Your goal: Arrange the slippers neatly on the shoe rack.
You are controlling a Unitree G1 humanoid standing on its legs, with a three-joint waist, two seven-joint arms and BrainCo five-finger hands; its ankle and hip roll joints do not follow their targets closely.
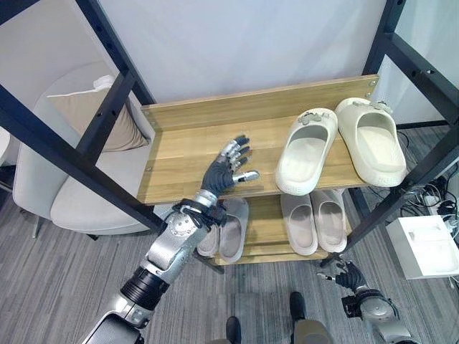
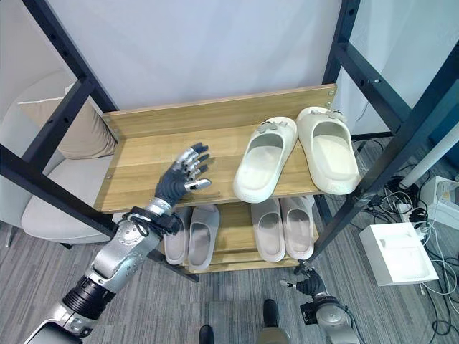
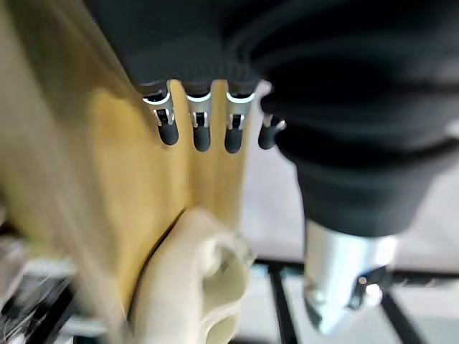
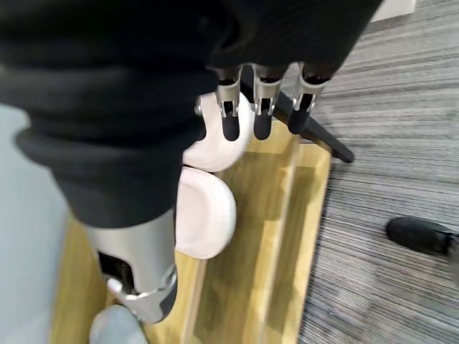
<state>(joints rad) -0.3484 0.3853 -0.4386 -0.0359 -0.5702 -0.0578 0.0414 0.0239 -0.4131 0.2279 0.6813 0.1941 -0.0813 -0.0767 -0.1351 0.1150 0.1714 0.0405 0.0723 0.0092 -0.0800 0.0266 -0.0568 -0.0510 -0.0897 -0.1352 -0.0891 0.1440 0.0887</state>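
Observation:
The wooden shoe rack's top shelf (image 1: 186, 154) carries two cream slippers side by side at its right end, one (image 1: 307, 150) angled slightly, the other (image 1: 373, 143) beside it. My left hand (image 1: 224, 170) hovers open over the bare left half of that shelf, fingers spread, a short way left of the nearer cream slipper (image 3: 193, 279). On the lower shelf (image 4: 272, 236) lie a grey pair (image 1: 226, 229) and a pale pink pair (image 1: 315, 222). My right hand (image 1: 349, 276) hangs low by the rack's right front foot, fingers relaxed, holding nothing.
Black metal frame bars (image 1: 107, 115) cross in front of the rack on both sides. A light grey chair (image 1: 86, 201) with a beige cushion (image 1: 93, 115) stands at the left. A white box (image 1: 429, 247) and cables lie on the carpet at the right.

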